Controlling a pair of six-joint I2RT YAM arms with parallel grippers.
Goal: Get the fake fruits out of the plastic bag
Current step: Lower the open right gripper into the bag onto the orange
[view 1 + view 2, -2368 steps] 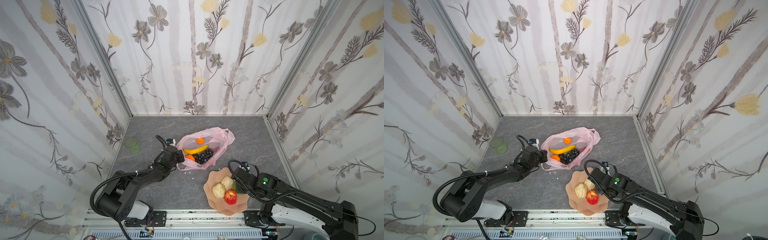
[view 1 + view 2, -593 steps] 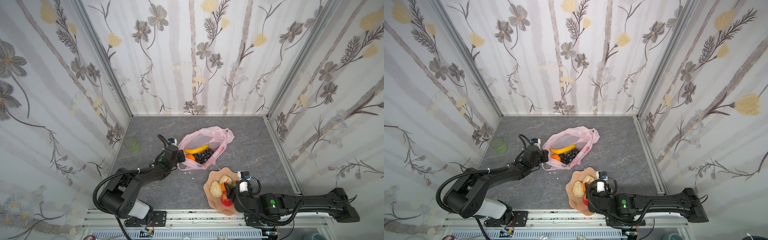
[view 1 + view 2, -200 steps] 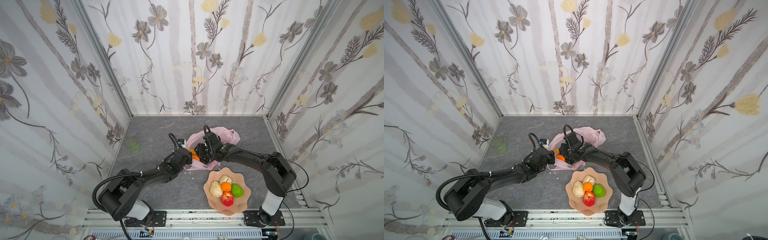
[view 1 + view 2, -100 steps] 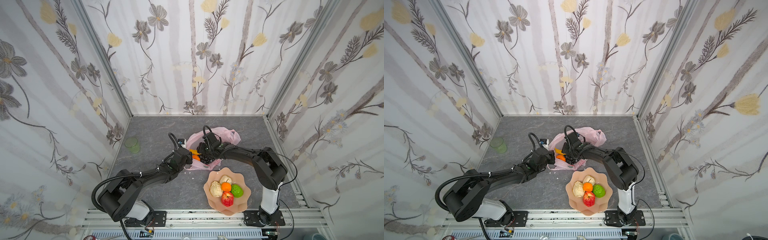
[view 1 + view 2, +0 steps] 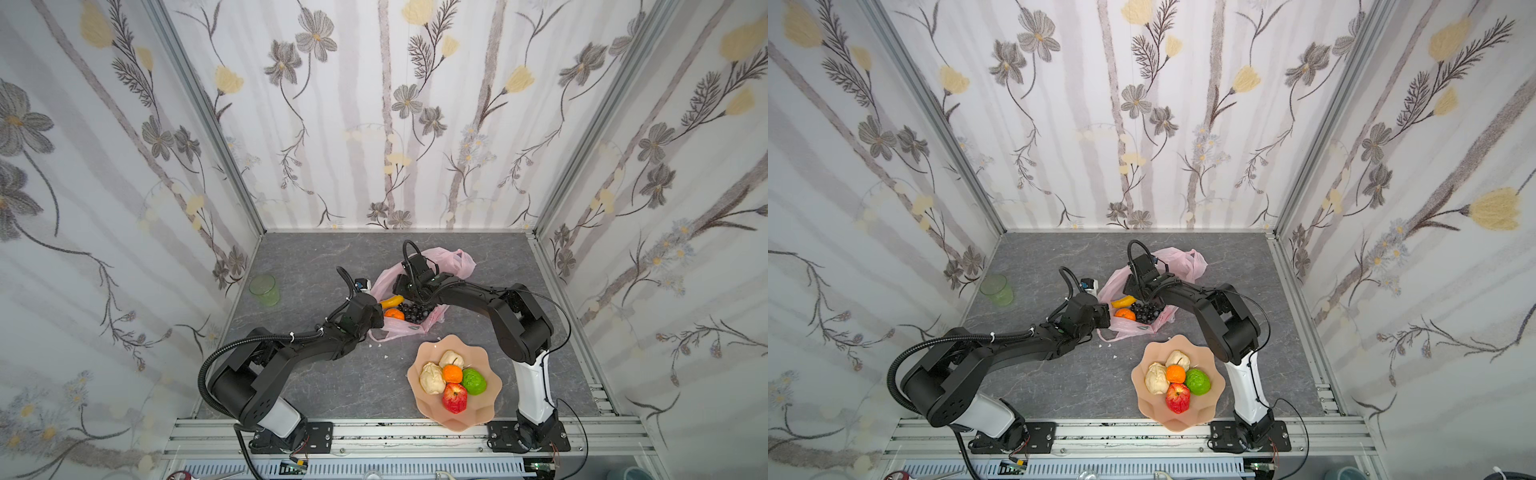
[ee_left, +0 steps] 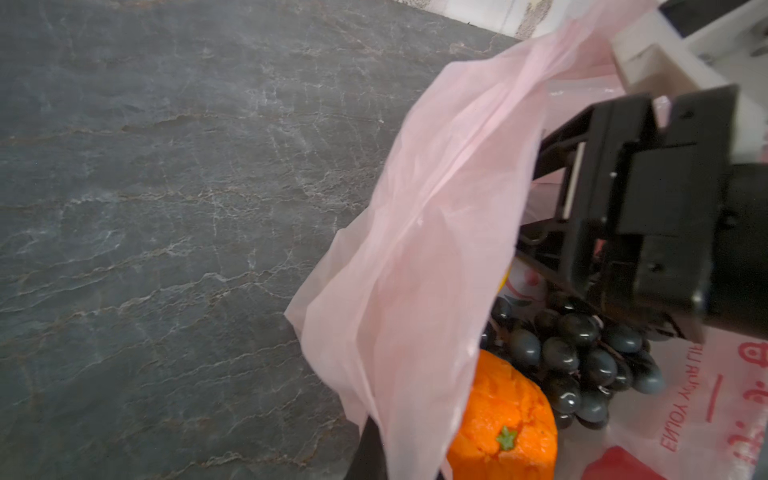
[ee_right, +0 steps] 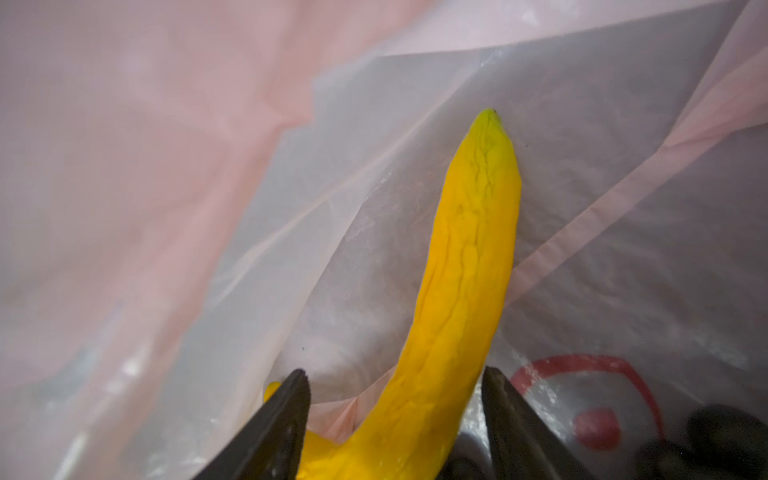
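Right gripper: jaws are spread, straddling a yellow curved toy banana inside the thin translucent pink plastic bag; no contact is seen. Its long axis is aligned with the fingers, green tip pointed away. Left gripper is pinched shut on the bag rim.

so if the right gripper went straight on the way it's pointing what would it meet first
Most likely the banana: in the right wrist view it lies between the right gripper's open jaws and runs on ahead. Beyond it is the plastic bag's film, though depth is unclear.
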